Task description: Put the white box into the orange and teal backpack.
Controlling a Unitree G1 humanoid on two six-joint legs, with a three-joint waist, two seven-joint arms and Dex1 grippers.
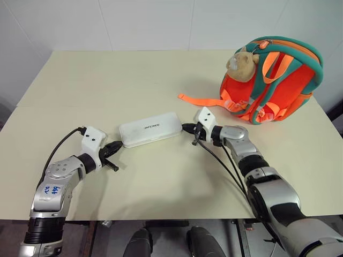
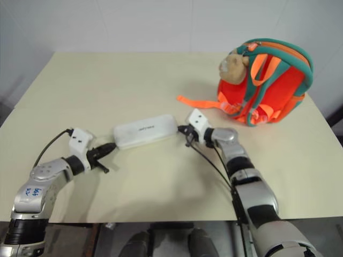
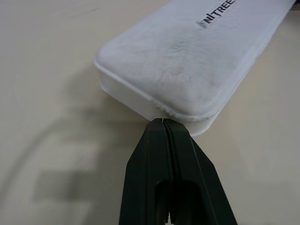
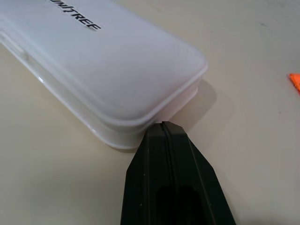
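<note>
- Desk (image 1: 134, 75): pale cream top, wide and rectangular, with a faint seam running across it on the left side.
- White box (image 1: 150, 128): flat, long, rounded corners, small dark lettering on the lid. Lies flat near the middle of the desk, long axis roughly parallel to the front edge, its right end tipped slightly toward the far edge.
- Orange and teal backpack (image 1: 278, 80): stands upright near the far right corner of the desk, well apart from the box. Bright orange body, teal trim and straps.
- Plush toy (image 1: 241, 64): tan, fixed to the backpack's upper left side.
- Orange webbing strap (image 1: 201, 100): trails from the backpack's base across the desk toward the middle.
- Left gripper (image 3: 164, 123): both black fingers pressed together, nothing held between them. The joined tip meets the left short end of the box at its lower rim.
- Right gripper (image 4: 165, 124): fingers likewise pressed together, holding nothing. The tip meets the right short end of the box just under the lid's lip.
- Box sits between the two tips, one at each end.
</note>
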